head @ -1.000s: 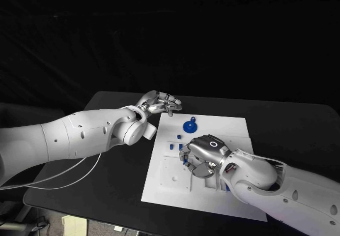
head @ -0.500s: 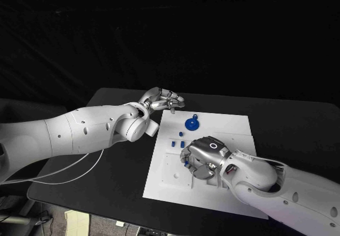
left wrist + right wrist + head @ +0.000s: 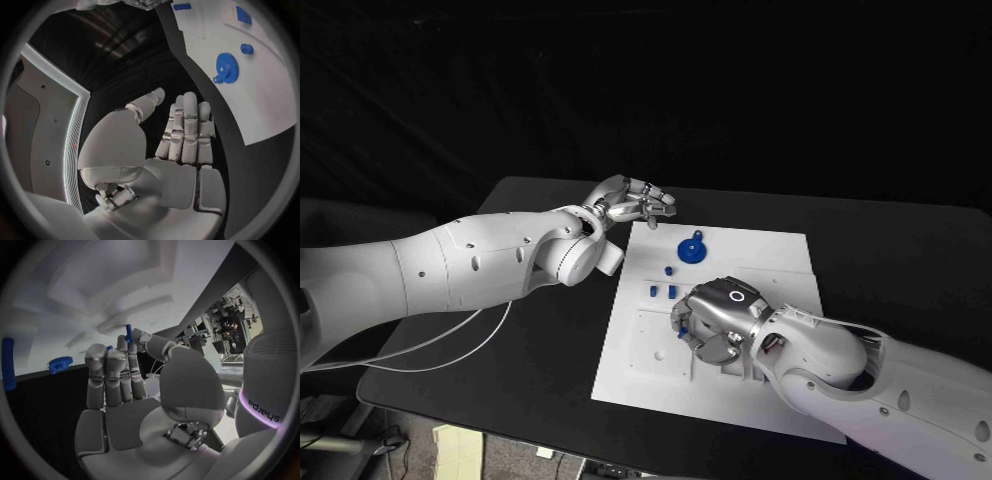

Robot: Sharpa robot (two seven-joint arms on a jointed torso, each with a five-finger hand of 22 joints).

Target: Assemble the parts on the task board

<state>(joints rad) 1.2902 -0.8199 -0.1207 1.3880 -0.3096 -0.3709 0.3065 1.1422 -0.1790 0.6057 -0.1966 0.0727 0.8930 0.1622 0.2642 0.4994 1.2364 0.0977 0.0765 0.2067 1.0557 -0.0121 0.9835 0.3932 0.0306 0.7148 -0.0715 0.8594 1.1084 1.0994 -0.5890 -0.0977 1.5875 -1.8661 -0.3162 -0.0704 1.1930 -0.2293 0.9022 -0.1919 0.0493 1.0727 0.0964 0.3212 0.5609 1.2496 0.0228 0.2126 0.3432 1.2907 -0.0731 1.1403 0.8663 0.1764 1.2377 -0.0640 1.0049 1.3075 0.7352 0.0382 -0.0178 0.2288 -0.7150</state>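
Pinching a slim blue part, right robot hand.

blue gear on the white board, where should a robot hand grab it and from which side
Probably by its toothed rim, coming straight down from above. The round blue plastic gear lies flat on the white task board, so only its rim and a small raised hub offer purchase. The left robot hand, beside the board's far corner, holds nothing and is nearer.
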